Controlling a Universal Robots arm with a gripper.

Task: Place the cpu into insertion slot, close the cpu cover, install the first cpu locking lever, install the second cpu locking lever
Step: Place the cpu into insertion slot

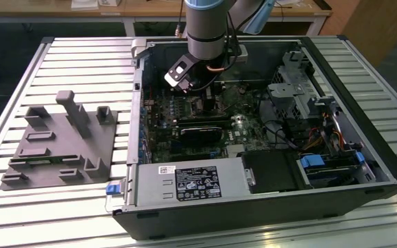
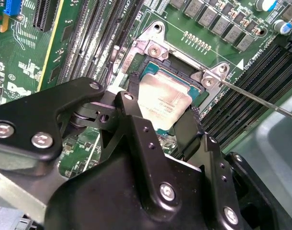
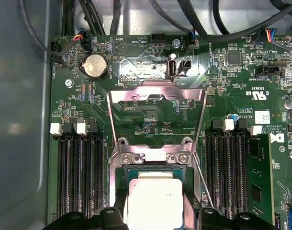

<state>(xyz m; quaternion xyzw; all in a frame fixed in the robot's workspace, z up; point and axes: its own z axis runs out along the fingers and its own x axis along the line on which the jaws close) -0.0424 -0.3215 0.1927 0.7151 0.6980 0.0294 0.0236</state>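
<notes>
cpu (image 2: 164,103) btwn fingers (image 2: 186,132), over insertion slot (image 2: 136,76), cpu cover (image 3: 155,95) open

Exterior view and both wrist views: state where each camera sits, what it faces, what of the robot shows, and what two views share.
Exterior view: off the arm, looking down into the open computer case; the arm reaches in.
First wrist view: on the arm, facing the motherboard and open cpu cover; pincer shows.
Second wrist view: on the arm, behind the pincer, facing the cpu.
Shared: both wrist views show the pincer gripping the cpu.
</notes>
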